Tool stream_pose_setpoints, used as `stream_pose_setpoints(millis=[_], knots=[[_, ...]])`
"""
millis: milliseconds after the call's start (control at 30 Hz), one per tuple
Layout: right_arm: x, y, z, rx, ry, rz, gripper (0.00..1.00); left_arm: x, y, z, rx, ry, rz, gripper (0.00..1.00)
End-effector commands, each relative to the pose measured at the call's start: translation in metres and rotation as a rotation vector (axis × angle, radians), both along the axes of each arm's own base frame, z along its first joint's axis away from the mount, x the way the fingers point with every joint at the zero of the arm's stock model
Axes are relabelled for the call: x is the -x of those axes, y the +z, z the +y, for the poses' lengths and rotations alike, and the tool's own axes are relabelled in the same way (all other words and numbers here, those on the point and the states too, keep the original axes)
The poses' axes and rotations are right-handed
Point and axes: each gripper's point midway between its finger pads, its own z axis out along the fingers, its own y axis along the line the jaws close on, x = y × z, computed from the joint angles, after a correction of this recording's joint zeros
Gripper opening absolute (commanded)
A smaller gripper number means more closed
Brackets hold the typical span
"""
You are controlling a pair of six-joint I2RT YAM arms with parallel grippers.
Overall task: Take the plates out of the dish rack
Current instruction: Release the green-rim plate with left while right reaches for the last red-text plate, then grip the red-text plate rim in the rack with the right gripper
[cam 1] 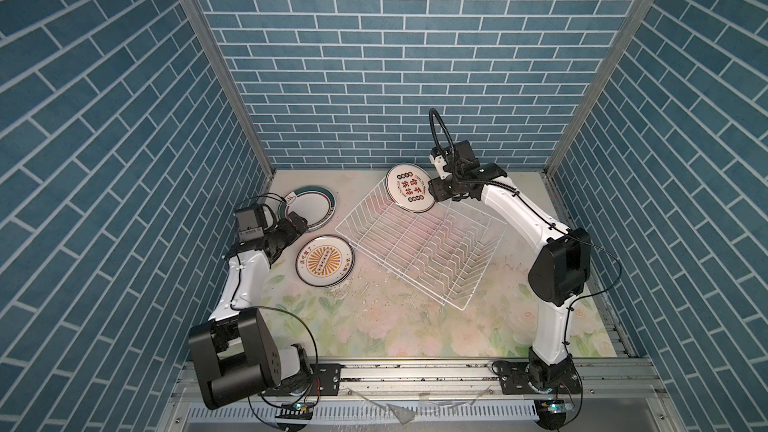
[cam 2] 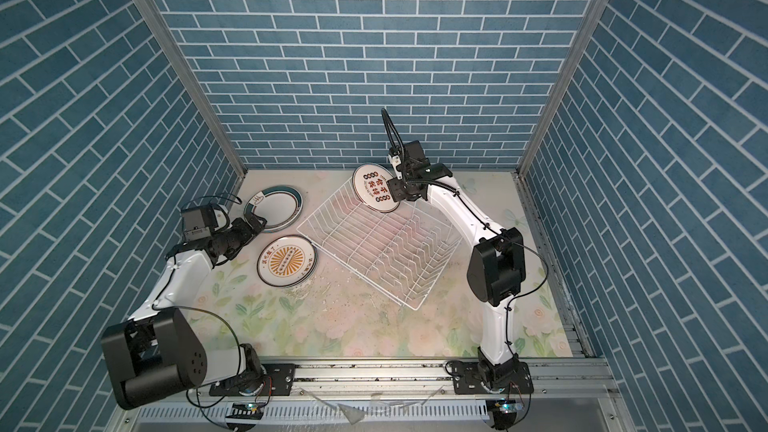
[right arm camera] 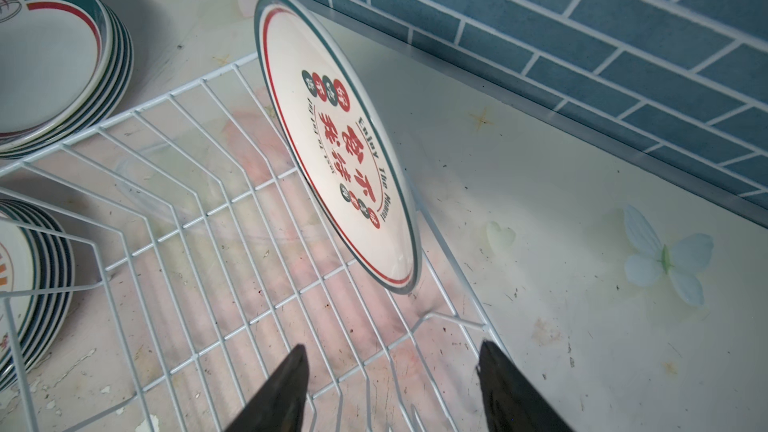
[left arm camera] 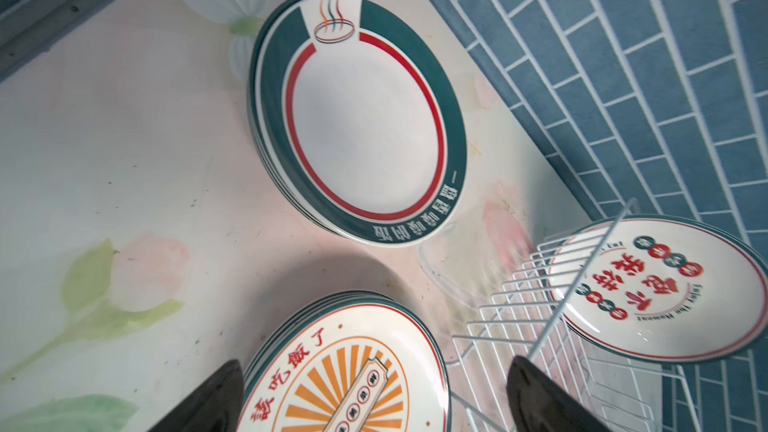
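Plates are nearly all out of the dish rack (cam 1: 419, 243). Two piles lie flat on the table (cam 1: 395, 326) beside it, a green-rimmed stack (cam 1: 311, 209) nearer the back wall (cam 1: 374, 97) and a sunburst stack (cam 1: 325, 260) in front of that. Only the last plate (cam 1: 409, 188) is left in the rack, at its far corner, standing on edge and tilted, with its printed face toward the rack's interior. In the right wrist view this plate (right arm camera: 338, 147) has its lower rim down among the wires and seems to lean back on the raised end of the rack. The right gripper (right arm camera: 390, 351) is just short of it, apart from it, with its jaws partly spread and nothing between them. The left gripper (left arm camera: 374, 363) hangs at the left edge of the green-rimmed stack, spread wide and empty. The likely next step is a pinch on the plate's thin rim, and several things could go wrong. One finger could strike the rack's side wire instead of passing behind the plate, pushing it over the end toward the wall. A shallow grip on glazed ceramic could slip, so the plate swings or drops back onto the wires. If the lower rim catches a divider as it rises, the light rack, which nothing holds down, could be dragged or tipped.
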Motion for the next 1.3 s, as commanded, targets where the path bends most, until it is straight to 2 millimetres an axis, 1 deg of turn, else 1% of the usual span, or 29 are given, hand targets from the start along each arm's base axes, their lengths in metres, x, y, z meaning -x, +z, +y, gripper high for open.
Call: stream_pose_setpoints(millis=[0, 100, 200, 233, 267, 367, 433, 500, 600, 767, 1100, 1267], knots=[[-0.009, 0.004, 0.009, -0.007, 0.065, 0.001, 0.66, 0.001, 0.018, -0.017, 0.021, -0.054, -0.079, 0.99], [-0.019, 0.0, 0.014, -0.006, 0.068, 0.0, 0.66, 0.006, 0.02, -0.027, 0.016, -0.081, -0.072, 0.99], [-0.035, -0.004, 0.014, 0.014, 0.049, -0.012, 0.66, 0.009, 0.022, -0.042, 0.019, -0.117, -0.081, 0.99], [-0.039, -0.002, 0.015, 0.009, 0.049, -0.019, 0.66, 0.01, 0.023, -0.047, 0.013, -0.127, -0.084, 0.99], [-0.044, -0.015, 0.017, 0.017, 0.053, 0.0, 0.65, 0.011, 0.024, -0.051, 0.008, -0.137, -0.085, 1.0], [-0.05, -0.023, 0.023, 0.01, 0.077, 0.009, 0.64, 0.011, 0.024, -0.06, -0.005, -0.155, -0.087, 0.99], [-0.052, -0.028, 0.027, 0.003, 0.095, 0.011, 0.61, 0.01, 0.022, -0.064, -0.003, -0.164, -0.086, 0.99], [-0.047, -0.03, 0.038, -0.046, 0.148, 0.033, 0.55, 0.009, 0.019, -0.066, -0.001, -0.171, -0.081, 0.99], [-0.043, -0.033, 0.046, -0.083, 0.184, 0.048, 0.45, 0.006, 0.014, -0.07, 0.001, -0.181, -0.075, 0.99], [-0.039, -0.038, 0.05, -0.101, 0.21, 0.065, 0.32, 0.003, 0.012, -0.075, -0.001, -0.193, -0.073, 0.99], [-0.04, -0.051, 0.045, -0.052, 0.206, 0.061, 0.18, 0.002, 0.007, -0.079, -0.007, -0.203, -0.065, 0.99], [-0.041, -0.055, 0.039, -0.016, 0.191, 0.044, 0.14, 0.0, 0.004, -0.08, -0.005, -0.211, -0.056, 0.99]])
